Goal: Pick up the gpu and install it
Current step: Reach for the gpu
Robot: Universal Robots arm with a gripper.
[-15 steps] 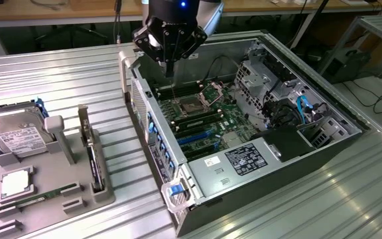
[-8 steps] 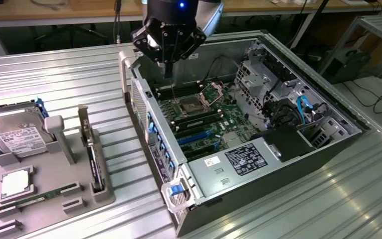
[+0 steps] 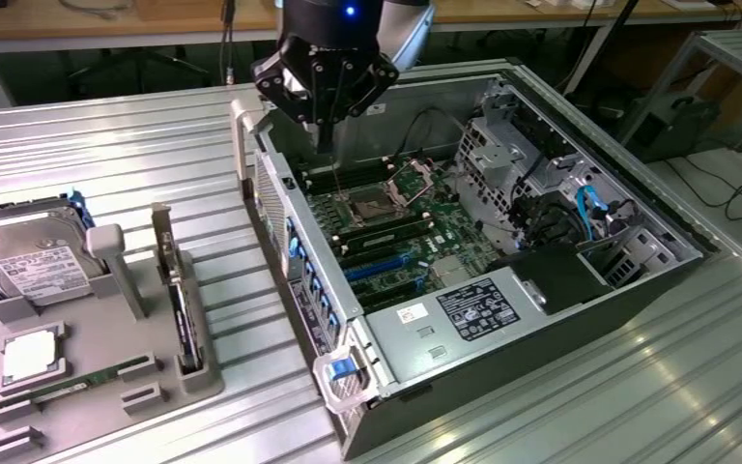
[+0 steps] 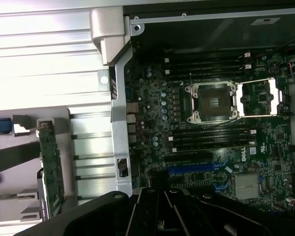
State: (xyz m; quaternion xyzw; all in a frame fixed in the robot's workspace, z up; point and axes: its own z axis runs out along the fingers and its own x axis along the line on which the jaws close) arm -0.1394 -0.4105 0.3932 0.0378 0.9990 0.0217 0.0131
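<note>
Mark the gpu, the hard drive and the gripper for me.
gpu (image 3: 186,333): exterior view, upper edge of the upright card.
hard drive (image 3: 39,263): exterior view, its white label.
gripper (image 3: 326,145): exterior view, shut fingertips.

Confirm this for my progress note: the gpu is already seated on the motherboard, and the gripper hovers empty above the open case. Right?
Not quite. The gpu stands on edge in the gray holder beside the case, not on the motherboard, as the exterior view shows. The gripper does hover empty above the open case.
</note>
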